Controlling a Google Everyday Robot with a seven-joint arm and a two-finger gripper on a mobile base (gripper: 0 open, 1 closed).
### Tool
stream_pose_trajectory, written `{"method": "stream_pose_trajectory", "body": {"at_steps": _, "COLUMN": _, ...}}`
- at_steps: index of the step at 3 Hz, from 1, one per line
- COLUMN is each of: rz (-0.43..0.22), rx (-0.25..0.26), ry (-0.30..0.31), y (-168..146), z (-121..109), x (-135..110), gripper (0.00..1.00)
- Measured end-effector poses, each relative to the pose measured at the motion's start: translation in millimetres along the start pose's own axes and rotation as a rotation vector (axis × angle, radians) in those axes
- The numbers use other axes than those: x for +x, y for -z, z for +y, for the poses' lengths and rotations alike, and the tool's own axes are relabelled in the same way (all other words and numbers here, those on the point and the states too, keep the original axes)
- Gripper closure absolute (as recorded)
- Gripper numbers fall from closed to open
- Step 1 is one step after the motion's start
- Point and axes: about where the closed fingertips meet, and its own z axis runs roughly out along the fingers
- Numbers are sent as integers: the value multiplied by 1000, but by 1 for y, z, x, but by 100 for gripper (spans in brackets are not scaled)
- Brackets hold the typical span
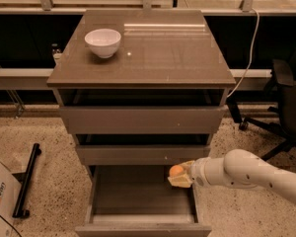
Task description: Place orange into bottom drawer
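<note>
The orange (175,171) is a small round fruit held in my gripper (180,177) over the right rear part of the open bottom drawer (138,194). My white arm reaches in from the right, and the gripper's pale fingers (179,182) are closed around the orange. The drawer is pulled out, and the bare part of its grey tray lies to the left of the orange. The two shallower drawers above stand slightly open.
A white bowl (103,42) stands on the cabinet top (153,53) at the left rear. A black office chair (286,102) is at the right. A cardboard box (0,199) and a black bar (27,179) lie on the floor at the left.
</note>
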Motion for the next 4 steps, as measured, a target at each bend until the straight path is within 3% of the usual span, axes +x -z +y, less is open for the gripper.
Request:
{"method": "stream_pose_trajectory", "body": {"at_steps": 1, "rz": 2, "rx": -5, "ry": -4, "y": -2, "z": 2, "x": 2, "gripper": 100}}
{"method": "stream_pose_trajectory", "body": {"at_steps": 2, "rz": 15, "rx": -13, "ry": -5, "y": -27, "z": 4, "x": 13, "gripper": 100}}
{"method": "stream_pose_trajectory", "body": {"at_steps": 3, "rz": -4, "rx": -34, "ry": -12, "y": -59, "z": 4, "x": 29, "gripper": 100}}
{"method": "stream_pose_trajectory", "body": {"at_steps": 4, "rz": -12, "rx": -72, "ry": -44, "y": -109, "z": 3, "x": 65, "gripper": 100}}
